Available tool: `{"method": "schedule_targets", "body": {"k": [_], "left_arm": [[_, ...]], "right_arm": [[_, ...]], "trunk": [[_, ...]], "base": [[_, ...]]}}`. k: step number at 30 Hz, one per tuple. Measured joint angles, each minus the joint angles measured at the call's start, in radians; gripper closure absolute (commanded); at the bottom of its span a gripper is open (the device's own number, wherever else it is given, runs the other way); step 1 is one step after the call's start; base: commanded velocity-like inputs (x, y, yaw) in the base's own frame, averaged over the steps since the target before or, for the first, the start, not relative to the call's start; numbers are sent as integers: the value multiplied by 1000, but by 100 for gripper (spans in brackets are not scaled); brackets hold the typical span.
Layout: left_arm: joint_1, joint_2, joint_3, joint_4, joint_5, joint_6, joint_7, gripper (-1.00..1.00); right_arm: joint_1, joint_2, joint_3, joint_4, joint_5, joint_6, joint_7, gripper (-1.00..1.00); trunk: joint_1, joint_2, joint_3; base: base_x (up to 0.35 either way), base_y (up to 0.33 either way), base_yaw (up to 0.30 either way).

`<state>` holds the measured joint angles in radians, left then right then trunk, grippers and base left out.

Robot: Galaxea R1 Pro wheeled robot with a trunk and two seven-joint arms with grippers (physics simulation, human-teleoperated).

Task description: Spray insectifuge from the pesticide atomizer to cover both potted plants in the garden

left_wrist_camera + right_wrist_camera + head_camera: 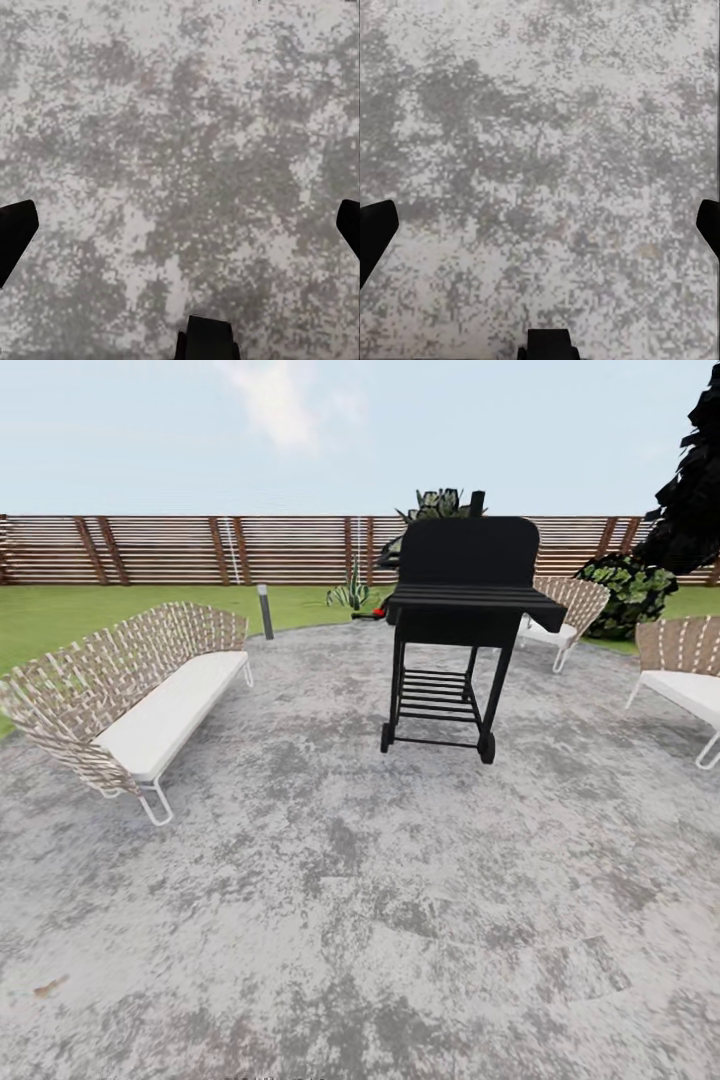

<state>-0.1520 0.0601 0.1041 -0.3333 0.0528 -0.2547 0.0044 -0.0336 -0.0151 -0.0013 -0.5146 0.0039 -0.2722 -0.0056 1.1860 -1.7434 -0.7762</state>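
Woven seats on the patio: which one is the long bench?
The woven seat on the patio's left, long with one white cushion; the chairs behind the grill and at the right edge are shorter.

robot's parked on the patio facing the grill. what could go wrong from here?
1. The black wheeled barbecue grill stands directly ahead on the grey paved patio; driving straight risks a collision.
2. The woven sofa with a white cushion and the woven chair narrow the ways around.

Mottled grey patio under black grill and woven bench.
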Motion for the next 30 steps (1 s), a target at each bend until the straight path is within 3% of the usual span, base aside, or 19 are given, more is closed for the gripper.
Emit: {"method": "schedule_targets", "body": {"k": [3, 7, 9, 15, 18, 21, 30], "left_arm": [[-13, 3, -3, -12, -8, 3, -2, -100], [-128, 4, -13, -2, -43, 13, -3, -100], [-152, 5, -14, 1, -57, 16, -2, -100], [-154, 6, -16, 4, -68, 14, -3, -100], [-154, 6, -16, 4, -68, 15, -2, -100], [-154, 5, -15, 4, -67, 14, -2, -100], [-154, 6, -11, 4, -67, 14, -2, -100]], "right_arm": [[-12, -7, -1, -71, 0, 3, 0, -100], [-73, -9, -1, -165, 1, 5, 0, -100], [-113, -10, -1, -173, 1, 6, 0, -100], [-148, -11, 3, -67, 7, 5, -3, -100], [-150, -11, 4, -32, 6, 4, -42, -100], [-150, -13, 2, -17, 5, 1, -80, -100], [-150, -25, 3, -15, 5, 0, -83, -100]], "trunk": [[12, -21, -10], [27, -49, -24], [35, -63, -32], [58, -105, -53], [69, -126, -63], [81, -147, -72], [115, -210, -100]], "base": [[0, 0, 282], [0, 0, 282], [0, 0, 282], [0, 0, 282], [0, 0, 281], [0, 0, 118], [0, 0, 7]]}}
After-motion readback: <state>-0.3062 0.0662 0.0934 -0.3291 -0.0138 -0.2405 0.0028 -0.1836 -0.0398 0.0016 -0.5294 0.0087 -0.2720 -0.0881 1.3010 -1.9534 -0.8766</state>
